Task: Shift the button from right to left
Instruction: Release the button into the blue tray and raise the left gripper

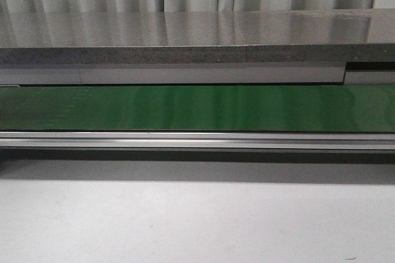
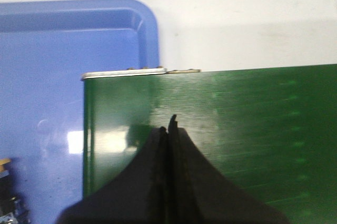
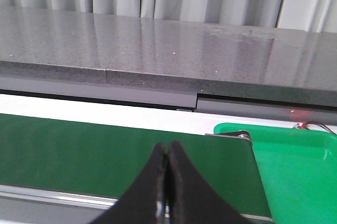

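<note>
No whole button shows in any view. The green belt (image 1: 197, 107) runs bare across the front view, and neither gripper appears there. In the left wrist view my left gripper (image 2: 168, 126) is shut and empty, hovering over the belt's end (image 2: 237, 134) beside a blue tray (image 2: 58, 77). A small yellow-and-black part (image 2: 5, 182) peeks in at that tray's edge, too cropped to name. In the right wrist view my right gripper (image 3: 167, 148) is shut and empty above the belt's other end (image 3: 105, 150), beside a green tray (image 3: 295, 166).
A grey stone-like counter (image 1: 197, 34) runs behind the belt, with curtains beyond it. A metal rail (image 1: 197, 141) edges the belt's near side, and a white table surface (image 1: 197, 220) lies in front.
</note>
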`<state>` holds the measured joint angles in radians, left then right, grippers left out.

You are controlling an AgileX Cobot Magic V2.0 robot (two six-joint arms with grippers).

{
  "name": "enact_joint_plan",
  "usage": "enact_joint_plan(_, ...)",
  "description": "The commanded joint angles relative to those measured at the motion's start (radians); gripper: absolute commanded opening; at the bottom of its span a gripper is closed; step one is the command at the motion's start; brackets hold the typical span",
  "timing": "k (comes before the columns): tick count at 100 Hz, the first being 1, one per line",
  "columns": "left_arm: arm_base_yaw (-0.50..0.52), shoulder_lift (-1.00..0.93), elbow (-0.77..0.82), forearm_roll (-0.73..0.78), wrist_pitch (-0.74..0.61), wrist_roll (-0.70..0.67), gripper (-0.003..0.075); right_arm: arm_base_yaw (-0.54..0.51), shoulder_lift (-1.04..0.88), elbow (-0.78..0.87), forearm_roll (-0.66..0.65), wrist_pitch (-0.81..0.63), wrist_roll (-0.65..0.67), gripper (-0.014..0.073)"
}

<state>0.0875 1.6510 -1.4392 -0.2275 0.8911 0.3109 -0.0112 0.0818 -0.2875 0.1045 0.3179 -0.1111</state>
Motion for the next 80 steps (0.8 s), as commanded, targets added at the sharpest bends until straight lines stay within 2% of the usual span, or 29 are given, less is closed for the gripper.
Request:
enact_joint_plan(1,-0.033,-0.109,0.02,-0.049,-0.081,-0.004,-0.002,-0.001,0.012,-0.026,0.003,-0.077,0.0,-0.0067)
enact_joint_plan(43,-0.16,-0.411,0.308,-0.115,-0.264,-0.004,-0.002,-0.001,0.012,-0.026,0.003,-0.077,0.0,-0.0067)
enact_joint_plan(80,-0.227,-0.671,0.531,-0.133,-0.463,-0.004,-0.002,-0.001,0.012,-0.026,0.003,-0.077,0.0,-0.0067)
